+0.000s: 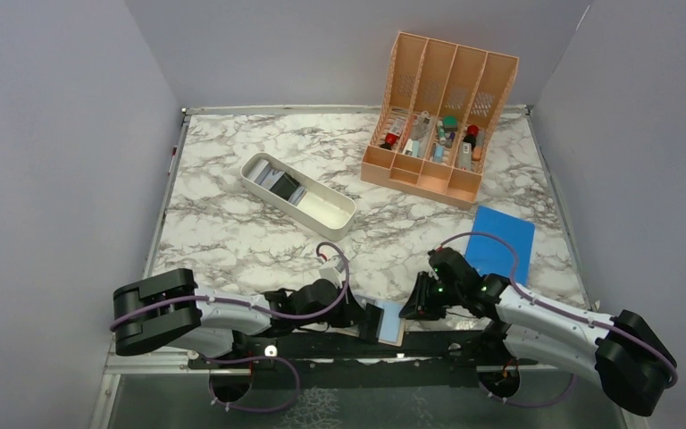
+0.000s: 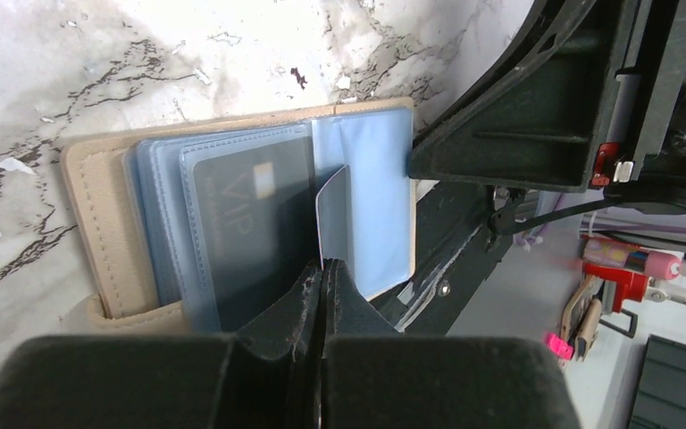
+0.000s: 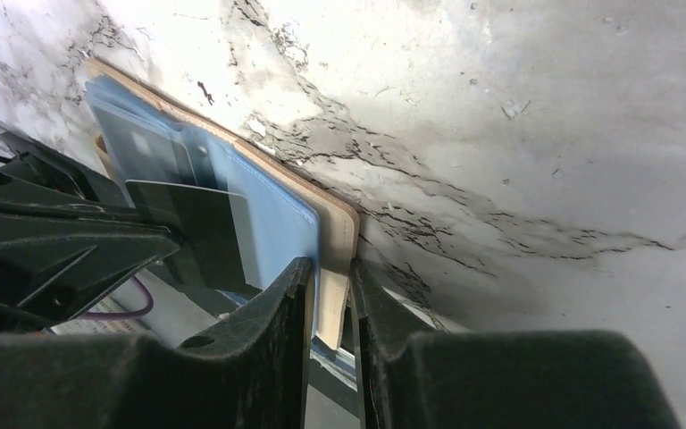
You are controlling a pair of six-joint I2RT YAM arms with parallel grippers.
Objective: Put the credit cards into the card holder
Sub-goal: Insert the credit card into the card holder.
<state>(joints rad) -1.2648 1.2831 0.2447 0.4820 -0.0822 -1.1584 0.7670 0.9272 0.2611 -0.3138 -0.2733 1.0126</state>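
The card holder lies open at the table's near edge, tan outside and blue pockets inside. A dark grey credit card marked VIP sits in one clear pocket. My left gripper is shut on a thin dark credit card that stands up from the open holder. My right gripper is shut on the holder's tan cover edge from the other side. More credit cards, black and grey, lie in the white tray.
The long white tray sits mid-table at a slant. A peach slotted organizer with small items stands at the back right. A flat bright-blue rectangle lies behind my right arm. The holder overhangs the table's front edge.
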